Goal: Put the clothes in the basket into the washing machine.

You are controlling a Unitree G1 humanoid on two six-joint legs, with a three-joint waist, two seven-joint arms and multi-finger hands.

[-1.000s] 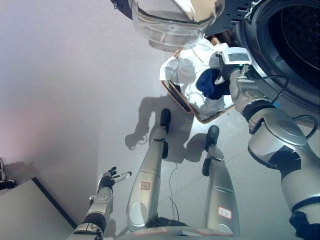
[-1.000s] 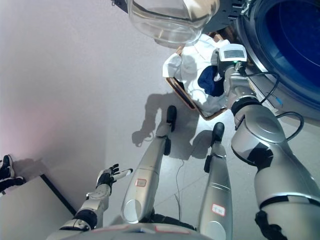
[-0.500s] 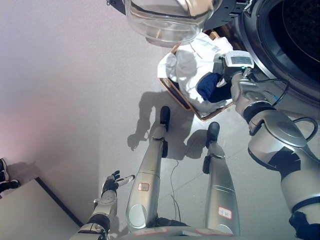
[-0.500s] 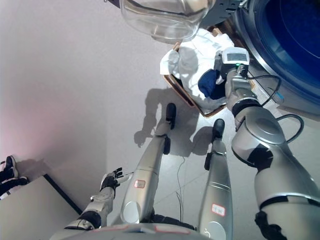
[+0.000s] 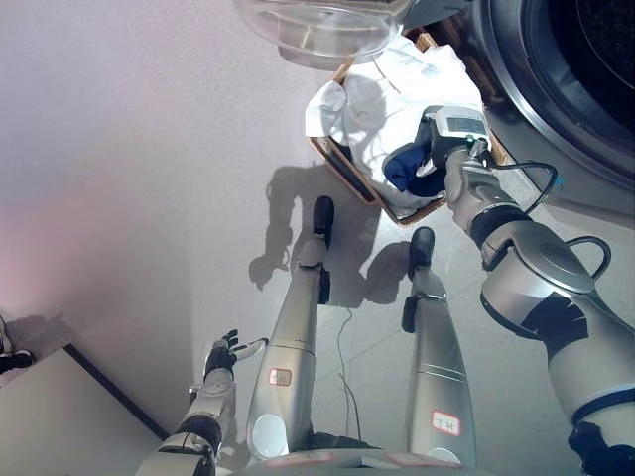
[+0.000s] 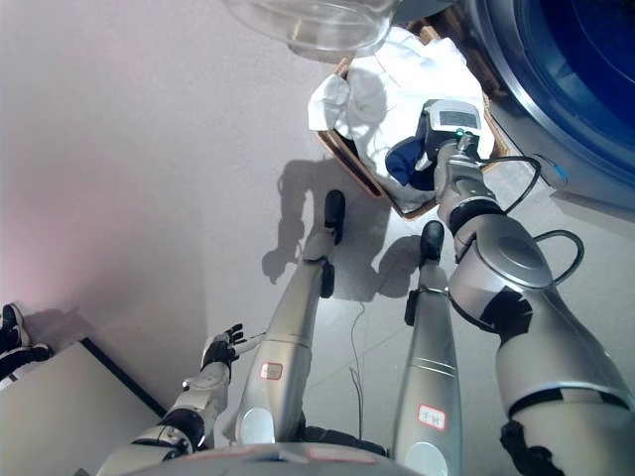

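Observation:
A wicker basket (image 5: 340,175) stands on the floor in front of the washing machine (image 5: 556,109). It holds white clothes (image 5: 382,87) and a dark blue garment (image 5: 401,167). My right hand (image 5: 433,151) reaches down into the basket and sits on the blue garment, its fingers hidden behind my wrist. The machine's round glass door (image 5: 317,22) hangs open above the basket, and the dark drum (image 5: 595,40) shows at the upper right. My left hand (image 5: 220,354) hangs low at the lower left, fingers relaxed and empty.
A grey flat board (image 5: 60,426) lies at the lower left corner. A person's shoe (image 6: 14,331) shows at the left edge. Bare grey floor spreads to the left of the basket.
The whole view has shifted, so the camera moved. My right hand has gone further over the basket, onto the blue garment. My left hand stays low and idle.

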